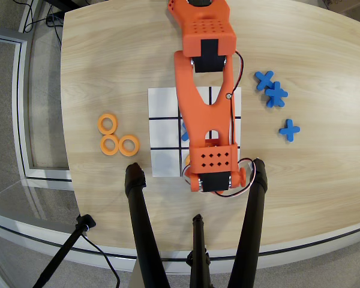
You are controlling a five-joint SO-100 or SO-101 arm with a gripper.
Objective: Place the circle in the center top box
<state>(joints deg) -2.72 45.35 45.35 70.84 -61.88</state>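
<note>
I am looking straight down and the jaws are hiding from me: the orange arm (pixel 205 114) is stretching across the paper grid (pixel 164 129) and its wrist block is covering whatever sits at the tip, so I cannot tell whether the jaws are spread or pinching anything. I am seeing only a thin orange sliver (pixel 186 161) peeking out at the block's left edge, over the grid's far row as counted from the base; I am reading that as the circle, though it is too hidden to be sure. If so, it is lying directly beneath the wrist, already over or very near the center box of that far row, which the arm is also covering. A bit of blue (pixel 183 133) is showing beside the arm in the grid's middle. Left of the grid, three spare orange rings (pixel 117 136) are resting clustered on the tabletop (pixel 108 60), and three blue X pieces (pixel 276 102) are lying to the right.
</note>
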